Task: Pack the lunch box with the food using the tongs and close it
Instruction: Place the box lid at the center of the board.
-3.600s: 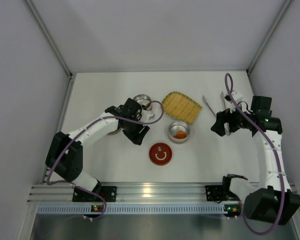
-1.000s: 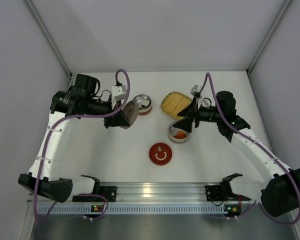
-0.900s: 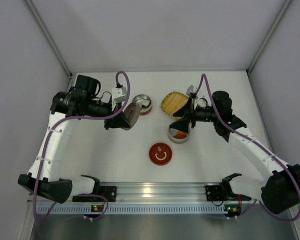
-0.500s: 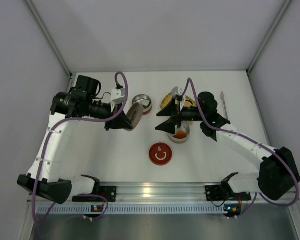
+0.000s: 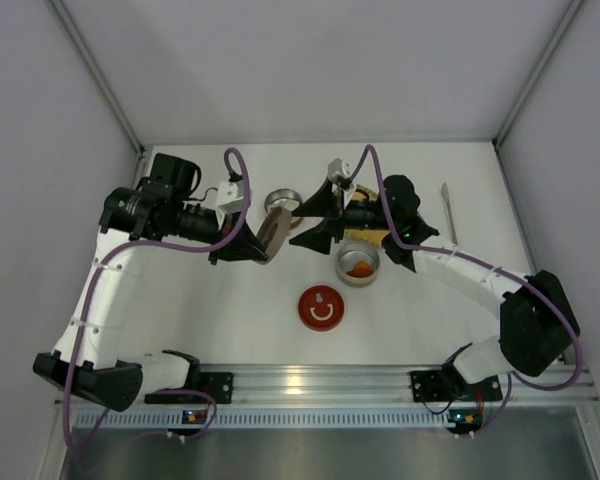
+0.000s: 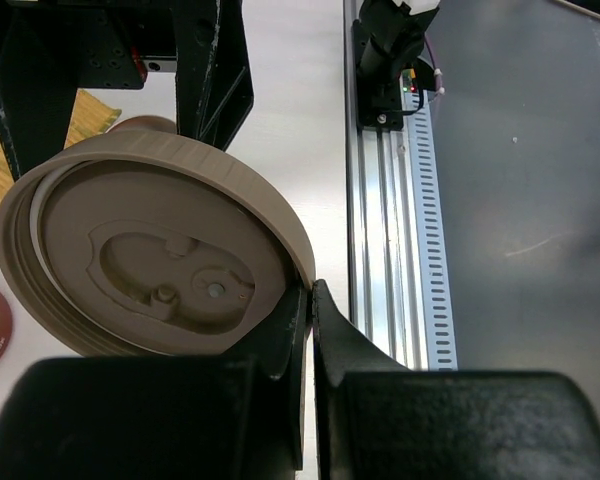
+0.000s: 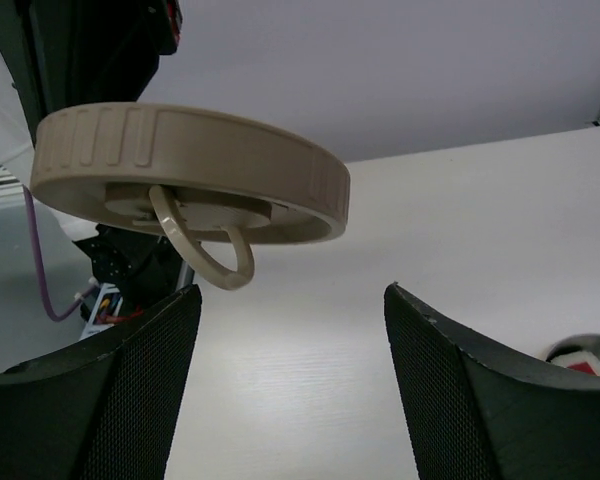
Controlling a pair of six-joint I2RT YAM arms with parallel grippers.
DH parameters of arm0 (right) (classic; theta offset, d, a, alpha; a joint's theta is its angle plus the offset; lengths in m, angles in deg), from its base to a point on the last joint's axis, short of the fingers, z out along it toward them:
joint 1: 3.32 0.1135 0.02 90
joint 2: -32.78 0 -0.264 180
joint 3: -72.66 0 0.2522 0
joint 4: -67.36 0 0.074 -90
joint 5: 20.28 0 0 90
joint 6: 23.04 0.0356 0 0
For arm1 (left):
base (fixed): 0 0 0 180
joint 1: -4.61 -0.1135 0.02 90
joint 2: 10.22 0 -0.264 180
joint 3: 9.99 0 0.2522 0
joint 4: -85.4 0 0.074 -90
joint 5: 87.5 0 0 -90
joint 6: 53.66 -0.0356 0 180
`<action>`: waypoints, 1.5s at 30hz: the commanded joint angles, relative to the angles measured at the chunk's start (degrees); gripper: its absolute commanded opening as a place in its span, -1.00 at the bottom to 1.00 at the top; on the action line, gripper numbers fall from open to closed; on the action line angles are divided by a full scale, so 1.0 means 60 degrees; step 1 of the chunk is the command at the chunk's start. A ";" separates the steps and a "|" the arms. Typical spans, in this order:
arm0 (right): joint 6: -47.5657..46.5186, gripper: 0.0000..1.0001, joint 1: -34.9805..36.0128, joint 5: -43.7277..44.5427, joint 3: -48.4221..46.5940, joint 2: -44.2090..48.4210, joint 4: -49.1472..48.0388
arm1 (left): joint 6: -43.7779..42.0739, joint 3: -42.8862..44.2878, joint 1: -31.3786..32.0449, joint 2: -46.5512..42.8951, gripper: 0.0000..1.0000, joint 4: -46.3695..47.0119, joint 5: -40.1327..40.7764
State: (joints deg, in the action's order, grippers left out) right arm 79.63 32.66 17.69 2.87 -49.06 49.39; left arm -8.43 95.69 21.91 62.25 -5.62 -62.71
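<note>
My left gripper [image 5: 261,252] is shut on the rim of a round beige lid [image 5: 274,230], held on edge above the table; the left wrist view shows the lid's underside [image 6: 150,250] and the pinched jaws [image 6: 311,295]. My right gripper [image 5: 295,225] is open, its fingers [image 7: 130,390] pointing at the lid [image 7: 190,170], whose ring handle hangs just above them, apart. A steel tin [image 5: 358,265] of the lunch box holds orange-red food [image 5: 359,269]. A second tin [image 5: 283,198] peeks out behind the lid. The tongs [image 5: 446,212] lie at the far right.
A red lid [image 5: 321,306] lies flat near the front middle. The yellow woven tray [image 5: 372,235] is mostly hidden under the right arm. Aluminium rail [image 5: 310,385] runs along the near edge; white walls enclose the table.
The right arm has swung left from the tray to face the lid, still open. The left arm has raised the held lid and tilted it on edge.
</note>
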 commanded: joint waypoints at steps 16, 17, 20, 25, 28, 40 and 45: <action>-0.0411 -0.24 0.0916 -0.0382 -0.1135 -0.0408 -0.0471 | -0.0331 -0.0085 0.0032 -0.0212 -1.00 -0.1275 -0.0909; -0.0426 -0.31 0.0902 -0.0381 -0.1135 -0.0378 -0.0382 | -0.0215 -0.0086 0.0032 -0.0213 -1.00 -0.1231 -0.0909; -0.0456 -0.69 0.0902 -0.0425 -0.1121 -0.0203 -0.0061 | 0.0078 -0.0187 0.0017 -0.0227 -1.00 -0.0895 -0.0895; -0.0207 -0.92 0.0843 -0.0717 -0.1062 0.0266 0.0189 | 0.1177 -0.0554 -0.0012 -0.0519 -1.00 0.0218 -0.0923; -0.0600 -0.29 0.0843 -0.0777 -0.1033 0.0471 0.0774 | 0.1222 -0.0510 -0.0085 -0.0520 -1.00 0.0307 -0.0880; -0.3707 0.02 0.0843 -0.0366 -0.1106 0.0677 0.3559 | 0.1061 -0.1126 -0.0027 -0.1810 -1.00 0.2256 0.1978; -0.3737 0.05 0.0857 -0.0381 -0.1325 0.0574 0.3413 | 0.1076 -0.1199 -0.0027 -0.1634 -1.00 0.2241 0.1318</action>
State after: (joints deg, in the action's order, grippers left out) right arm 60.57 36.60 16.49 -1.24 -46.61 70.26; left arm -0.95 89.24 21.65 51.47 4.46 -52.83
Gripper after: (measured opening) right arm 0.524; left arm 0.022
